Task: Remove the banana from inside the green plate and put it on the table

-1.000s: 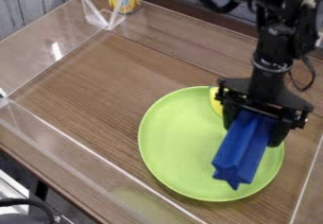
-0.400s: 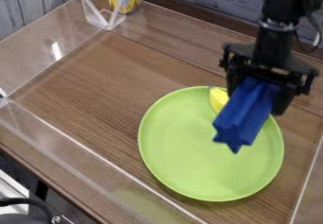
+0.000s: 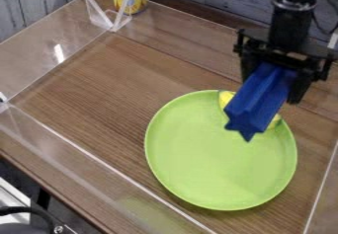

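The brown wood-grain tabletop (image 3: 106, 90) spread below the pincer (image 3: 275, 65), reaching out to its left in the view. The round green plate (image 3: 211, 164) lay flat below and to the left of the pincer, its far edge nearest to it. The pincer itself was grasping the long blue block (image 3: 262, 95), which hung tilted from between its dark fingers, the lower end slanting down and to the left in the view, over the far part of the plate.

The banana (image 3: 272, 123), the smallest of these, lay at the plate's far edge, inside the rim as far as could be seen, below the pincer and behind the lower end of the block. Its long axis seemed to run aslant, from upper left to lower right in the view, crossing the line of the block. One yellow portion showed to the left of the block and another to the right; which end was the stem could not be told, nor which way it curved.

The block hid the banana's middle. The pincer's grip on the block was partly masked by its own dark parts, and its arm was cut off at the top of the view. Whether block and banana touched could not be made out.
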Robot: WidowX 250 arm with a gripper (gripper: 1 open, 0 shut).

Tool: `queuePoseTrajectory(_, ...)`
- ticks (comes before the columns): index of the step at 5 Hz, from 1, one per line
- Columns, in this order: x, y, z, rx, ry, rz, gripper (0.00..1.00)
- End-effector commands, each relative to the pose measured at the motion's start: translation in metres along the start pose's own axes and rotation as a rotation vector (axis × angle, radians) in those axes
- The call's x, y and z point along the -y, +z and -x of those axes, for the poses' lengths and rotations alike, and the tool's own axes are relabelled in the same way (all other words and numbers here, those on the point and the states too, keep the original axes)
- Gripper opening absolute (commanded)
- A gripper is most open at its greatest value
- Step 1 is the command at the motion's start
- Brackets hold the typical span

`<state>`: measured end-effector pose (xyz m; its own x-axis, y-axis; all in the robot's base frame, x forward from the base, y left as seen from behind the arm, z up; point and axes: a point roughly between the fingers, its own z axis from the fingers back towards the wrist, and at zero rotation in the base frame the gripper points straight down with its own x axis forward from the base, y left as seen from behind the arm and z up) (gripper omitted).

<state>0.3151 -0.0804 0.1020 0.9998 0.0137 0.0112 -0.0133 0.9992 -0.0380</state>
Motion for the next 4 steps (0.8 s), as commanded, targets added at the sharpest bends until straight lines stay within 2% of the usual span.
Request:
queuePoseTrajectory(1,-0.016,0.026,-0.001,0.061,-0.033,0.016,0.0)
queuePoseTrajectory(2,-0.033,0.027,0.005,0.065,-0.059,0.015,0.0)
queuePoseTrajectory(4,-0.024,0.016,0.009,0.082,0.06,0.011,0.0)
